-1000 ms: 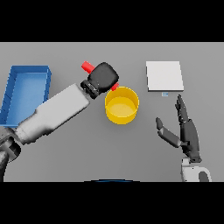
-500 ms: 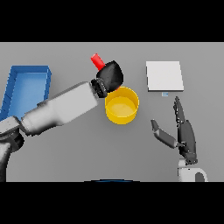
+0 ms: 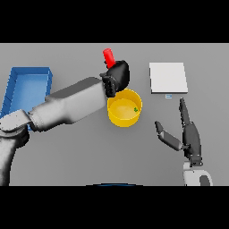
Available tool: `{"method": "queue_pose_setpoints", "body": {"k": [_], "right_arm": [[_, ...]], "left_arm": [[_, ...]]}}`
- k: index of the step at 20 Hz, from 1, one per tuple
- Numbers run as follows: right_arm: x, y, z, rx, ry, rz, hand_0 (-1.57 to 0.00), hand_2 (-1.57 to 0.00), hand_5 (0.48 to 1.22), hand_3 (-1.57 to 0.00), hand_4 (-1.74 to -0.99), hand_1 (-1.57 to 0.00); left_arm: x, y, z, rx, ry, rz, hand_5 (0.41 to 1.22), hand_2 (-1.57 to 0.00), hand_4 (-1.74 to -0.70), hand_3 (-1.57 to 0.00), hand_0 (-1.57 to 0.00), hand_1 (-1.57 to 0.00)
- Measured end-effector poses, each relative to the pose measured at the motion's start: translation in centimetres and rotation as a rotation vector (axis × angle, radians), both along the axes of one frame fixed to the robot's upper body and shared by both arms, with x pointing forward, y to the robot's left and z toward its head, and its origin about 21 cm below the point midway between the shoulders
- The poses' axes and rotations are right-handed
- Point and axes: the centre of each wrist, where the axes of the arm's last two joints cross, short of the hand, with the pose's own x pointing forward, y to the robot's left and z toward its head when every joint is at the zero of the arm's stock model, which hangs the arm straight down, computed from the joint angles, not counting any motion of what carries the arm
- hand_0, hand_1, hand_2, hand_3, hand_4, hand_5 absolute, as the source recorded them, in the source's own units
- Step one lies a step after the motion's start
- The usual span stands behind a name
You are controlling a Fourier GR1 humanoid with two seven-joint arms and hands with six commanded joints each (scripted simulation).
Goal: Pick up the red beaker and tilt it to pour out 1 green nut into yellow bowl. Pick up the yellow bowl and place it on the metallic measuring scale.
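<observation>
My left hand (image 3: pixel 117 77) is shut on the red beaker (image 3: pixel 108 57), which sticks up and slightly left out of the fist, just behind the yellow bowl (image 3: pixel 125 107). A small green nut (image 3: pixel 136 108) lies inside the bowl near its right wall. The metallic measuring scale (image 3: pixel 167 77) is a pale square plate at the back right. To the right of the bowl, my right hand (image 3: pixel 188 136) stands edge-up and open, fingers straight, thumb pointing toward the bowl, clear of it.
A blue tray (image 3: pixel 27 87) lies at the left side of the table, partly under my left forearm.
The left hand has swung the beaker right and back, from left of the bowl to just behind it. A green nut now lies in the bowl. The right hand shifted slightly left.
</observation>
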Motion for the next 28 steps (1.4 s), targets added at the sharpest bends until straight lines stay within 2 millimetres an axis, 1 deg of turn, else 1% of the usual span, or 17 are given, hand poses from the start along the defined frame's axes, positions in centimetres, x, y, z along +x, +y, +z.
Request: {"method": "queue_pose_setpoints", "body": {"k": [1,3,5,6,7,9,11,12,13,14,15,17,19,22,25,27,28], "right_arm": [[-0.1,0.0,-0.1,-0.003,0.011,0.0,0.0,0.0,0.594,0.0,-1.21,0.0],[-0.2,0.3,0.0,-0.015,-0.006,-0.004,0.0,0.0,0.592,0.0,-1.206,0.0],[-0.3,0.5,-0.2,-0.011,-0.001,0.0,0.0,0.0,0.592,0.0,-1.209,0.0],[0.1,0.2,0.3,-0.016,-0.007,-0.005,0.0,0.0,0.592,0.0,-1.203,0.0],[0.2,0.2,0.2,-0.019,-0.005,-0.003,0.0,0.0,0.592,0.0,-1.201,0.0],[0.3,0.5,0.1,-0.016,-0.006,0.0,0.0,0.0,0.596,0.0,-1.186,0.0],[0.4,0.5,0.3,0.006,-0.012,0.012,0.0,0.0,0.593,0.0,-1.181,0.0],[0.6,0.6,0.4,0.015,-0.01,0.009,0.0,0.0,0.593,0.0,-1.182,0.0],[0.4,0.4,0.5,0.029,-0.014,0.02,0.0,0.0,0.595,0.0,-1.183,0.0],[0.3,0.6,0.7,0.043,-0.018,0.026,0.0,0.0,0.597,0.0,-1.193,0.0],[0.6,0.5,0.5,0.049,0.002,0.026,0.0,0.0,0.596,0.0,-1.2,0.0],[1.0,0.2,0.6,0.052,0.003,0.02,0.0,0.0,0.593,0.0,-1.209,0.0],[1.0,0.2,0.3,0.059,-0.003,0.038,0.0,0.0,0.592,0.0,-1.224,0.0],[1.1,0.0,0.0,0.047,-0.009,0.04,0.0,0.0,0.587,0.0,-1.22,0.0],[1.0,-0.4,0.1,0.035,-0.026,0.056,0.0,0.0,0.591,0.0,-1.223,0.0],[0.9,-0.6,0.0,0.022,-0.023,0.064,0.0,0.0,0.599,0.0,-1.217,0.0],[1.1,-0.5,0.1,0.028,-0.017,0.063,0.0,0.0,0.604,0.0,-1.212,0.0]], "left_arm": [[0.1,0.2,0.0,0.014,-0.002,-0.011,1.221,-1.57,-1.73,-1.57,-1.57,-1.57],[0.2,0.0,1.3,0.032,-0.022,-0.02,1.221,-1.57,-1.73,-1.57,-1.57,-1.57],[0.9,-0.3,3.1,0.015,-0.038,-0.011,1.221,-1.57,-1.73,-1.57,-1.57,-1.57],[1.5,-0.2,4.6,-0.013,-0.067,-0.017,1.221,-1.57,-1.73,-1.49,-1.57,-1.57],[2.1,0.4,6.3,-0.038,-0.09,-0.007,1.221,-1.4,-1.68,-1.51,-1.57,-1.57],[3.0,1.2,9.5,-0.091,-0.139,0.024,1.221,-1.46,-1.7,-1.04,-1.57,-1.57],[3.8,1.8,12.5,-0.168,-0.168,0.046,1.221,-1.5,-1.7,-1.23,-1.57,-1.57],[4.6,2.7,14.7,-0.224,-0.207,0.095,1.221,-1.51,-1.71,-1.3,-1.57,-1.57],[4.9,3.0,16.0,-0.276,-0.223,0.143,1.221,-1.53,-1.71,-1.35,-1.57,-1.57],[5.5,4.2,17.3,-0.338,-0.224,0.197,1.221,-1.53,-1.72,-1.4,-1.57,-1.57],[5.9,4.8,18.0,-0.427,-0.209,0.25,1.221,-1.54,-1.72,-1.38,-1.57,-1.57],[7.2,8.7,19.4,-0.645,-0.194,0.409,1.221,-1.55,-1.73,-1.36,-1.57,-1.57],[8.2,12.5,19.9,-0.863,-0.187,0.575,1.221,-1.56,-1.73,-1.37,-1.57,-1.57],[8.7,18.5,18.3,-1.154,-0.12,0.677,1.221,-1.56,-1.74,-1.41,-1.57,-1.57],[7.9,23.0,16.6,-1.391,-0.112,0.761,1.221,-1.57,-1.74,-1.41,-1.57,-1.57],[6.9,25.9,14.2,-1.512,-0.161,0.849,1.221,-1.57,-1.74,-1.43,-1.57,-1.57],[6.3,26.8,13.5,-1.593,-0.177,0.879,1.221,-1.57,-1.74,-1.45,-1.57,-1.57]]}}
